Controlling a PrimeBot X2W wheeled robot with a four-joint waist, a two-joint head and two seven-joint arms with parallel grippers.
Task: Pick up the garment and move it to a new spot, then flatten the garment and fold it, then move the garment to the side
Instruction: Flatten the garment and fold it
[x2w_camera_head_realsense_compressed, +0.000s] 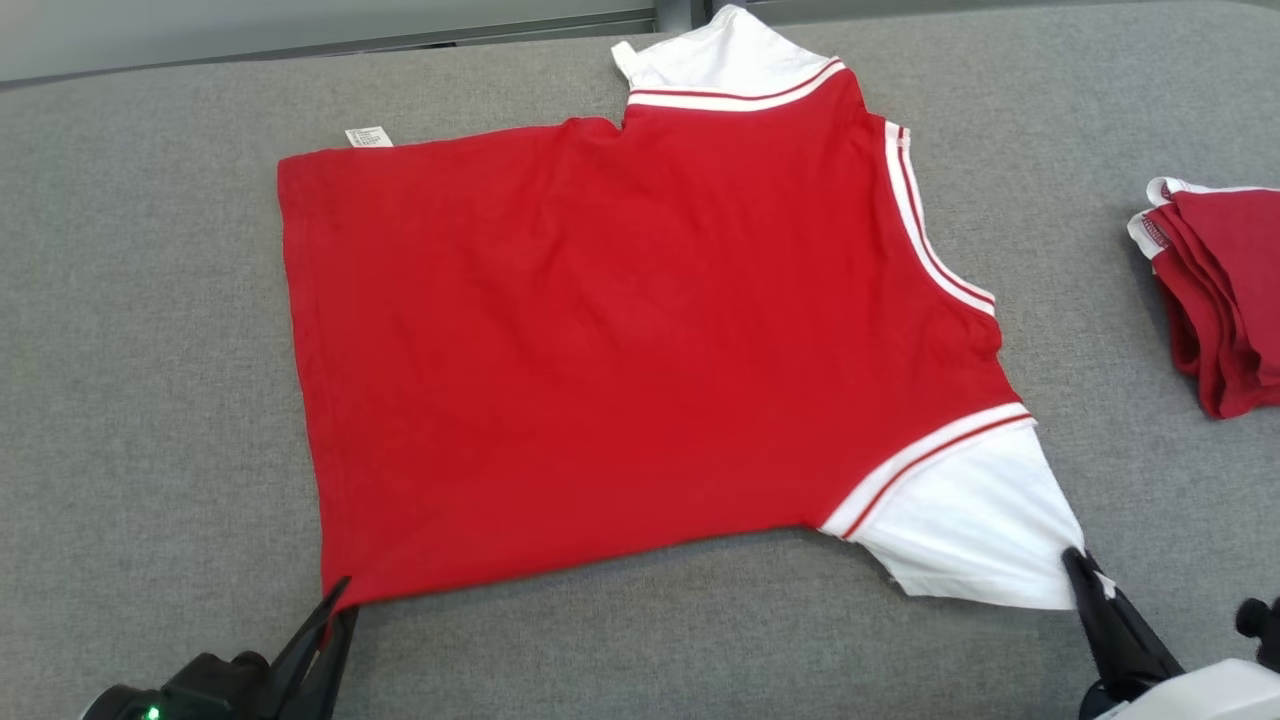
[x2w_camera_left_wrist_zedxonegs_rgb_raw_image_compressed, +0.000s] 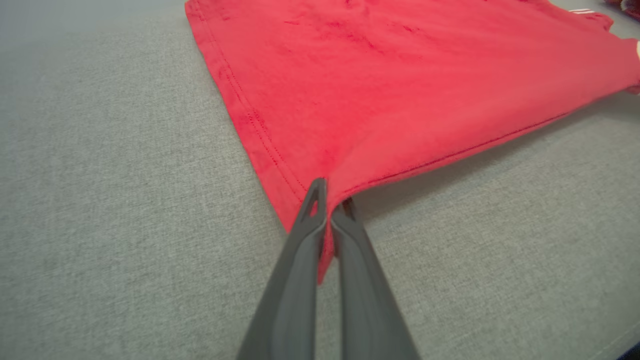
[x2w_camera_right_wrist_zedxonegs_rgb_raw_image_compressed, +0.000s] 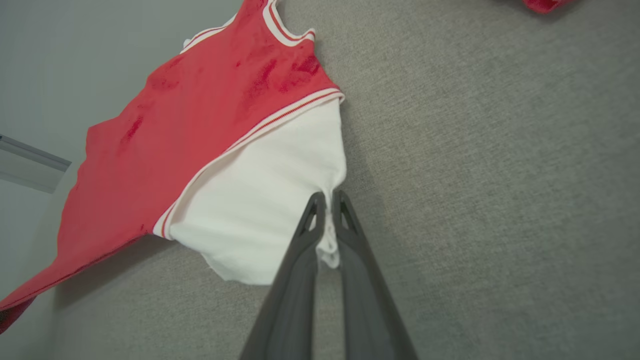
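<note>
A grey, cloth-covered surface (x2w_camera_head_realsense_compressed: 150, 350) carries a red garment (x2w_camera_head_realsense_compressed: 620, 340) spread wide across its middle, hem toward the left and striped neckline toward the right, one white sleeve (x2w_camera_head_realsense_compressed: 980, 530) at the near right corner and the other white sleeve (x2w_camera_head_realsense_compressed: 730, 55) at the far edge. A small white label (x2w_camera_head_realsense_compressed: 368, 137) pokes out from the garment's far left corner, and its near edge stands slightly off the cloth, casting a shadow. Well apart, at the right edge of the surface, lies a pile of folded red garments (x2w_camera_head_realsense_compressed: 1225, 300) with white trim.
</note>
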